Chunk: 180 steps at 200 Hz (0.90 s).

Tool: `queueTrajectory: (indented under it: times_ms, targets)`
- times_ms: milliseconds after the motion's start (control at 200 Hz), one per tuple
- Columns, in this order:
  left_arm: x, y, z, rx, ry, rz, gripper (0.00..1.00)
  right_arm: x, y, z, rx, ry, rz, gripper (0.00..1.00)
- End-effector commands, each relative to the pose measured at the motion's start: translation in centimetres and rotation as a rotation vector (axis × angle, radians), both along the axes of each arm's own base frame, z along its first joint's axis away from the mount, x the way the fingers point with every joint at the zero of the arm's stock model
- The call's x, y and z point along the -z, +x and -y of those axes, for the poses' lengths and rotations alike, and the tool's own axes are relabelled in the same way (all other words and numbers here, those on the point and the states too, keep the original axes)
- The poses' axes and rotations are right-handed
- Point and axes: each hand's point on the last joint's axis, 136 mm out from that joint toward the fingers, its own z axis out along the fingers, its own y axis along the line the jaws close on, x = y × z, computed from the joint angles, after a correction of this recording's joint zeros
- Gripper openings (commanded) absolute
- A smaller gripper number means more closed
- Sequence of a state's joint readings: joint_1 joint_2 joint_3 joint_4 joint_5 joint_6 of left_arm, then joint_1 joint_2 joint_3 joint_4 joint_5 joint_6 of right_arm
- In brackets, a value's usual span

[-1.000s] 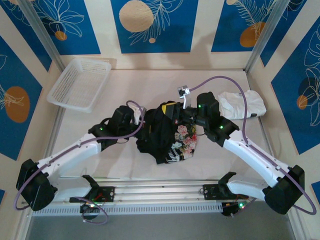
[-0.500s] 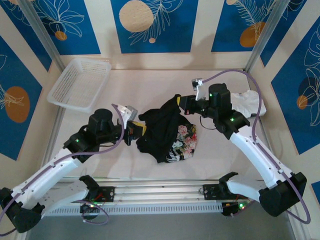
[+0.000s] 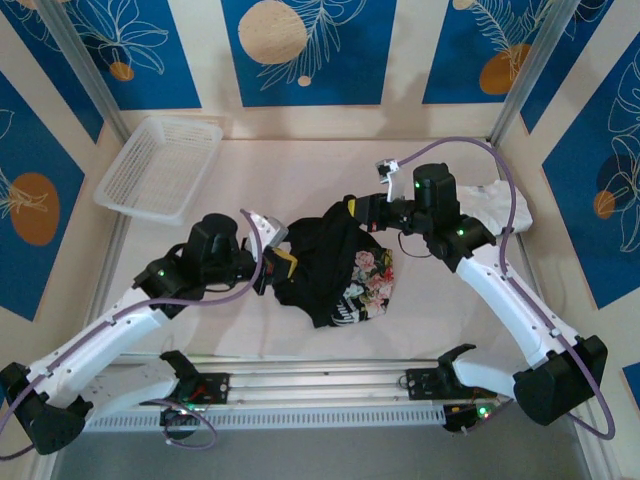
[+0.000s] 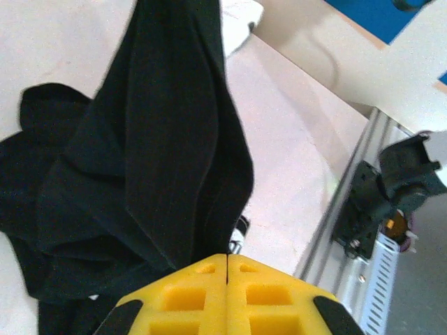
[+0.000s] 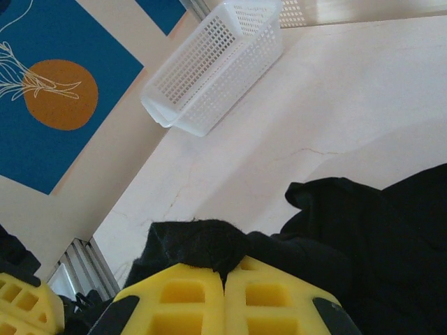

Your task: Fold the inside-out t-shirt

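L gripper (image 3: 284, 264) & R gripper (image 3: 357, 209) both pinched shut on black t-shirt (image 3: 335, 268) edges mid-frame, prob. to spread it flat for folding.

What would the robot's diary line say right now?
left gripper: shut on t-shirt | right gripper: shut on t-shirt | t-shirt: bunched, not yet folded | basket: far left corner

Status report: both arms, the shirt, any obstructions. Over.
Both jaws shut on shirt. Shirt bunched mid-table, floral print showing, not yet folded. White garment right rear, basket left rear; neither blocking.
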<state>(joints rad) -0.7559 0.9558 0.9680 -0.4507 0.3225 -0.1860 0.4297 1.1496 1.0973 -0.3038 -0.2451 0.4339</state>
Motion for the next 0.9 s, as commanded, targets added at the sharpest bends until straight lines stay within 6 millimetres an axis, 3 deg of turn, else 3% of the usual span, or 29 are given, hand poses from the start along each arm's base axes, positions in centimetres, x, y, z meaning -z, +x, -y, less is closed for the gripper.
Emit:
queueTrajectory:
  times_ms: [0, 95, 225, 425, 550, 620, 750, 895]
  targets:
    - [-3.2, 1.6, -0.6, -0.107, -0.054, 0.075, 0.00, 0.8, -0.2, -0.6, -0.022, 0.016, -0.032, 0.01]
    - [-3.8, 2.7, -1.3, -0.180, -0.056, 0.097, 0.00, 1.4, -0.3, -1.3, -0.038, 0.016, -0.042, 0.01]
    - [-3.1, 3.5, -1.7, -0.221, -0.023, 0.097, 0.00, 1.8, -0.1, -1.5, -0.030, 0.021, -0.052, 0.00]
    - [-1.5, 2.8, 0.1, -0.115, -0.020, 0.049, 0.00, 3.1, 1.3, -1.2, 0.029, -0.002, -0.090, 0.00]
    - [-2.5, 2.2, 1.1, -0.054, -0.059, 0.050, 0.00, 5.6, 2.7, 0.8, 0.121, -0.164, -0.105, 0.21]
    - [-3.1, 2.0, 1.2, -0.033, -0.060, 0.073, 0.00, 6.0, 3.1, 2.6, 0.183, -0.265, -0.073, 0.34]
    - [-4.2, 1.4, 1.5, 0.021, -0.055, 0.097, 0.00, 3.4, 2.2, 4.1, 0.215, -0.355, 0.103, 0.48]
    - [-4.8, 1.1, 1.5, 0.056, -0.034, 0.113, 0.00, -0.3, -2.0, 0.3, -0.041, -0.263, 0.360, 0.54]
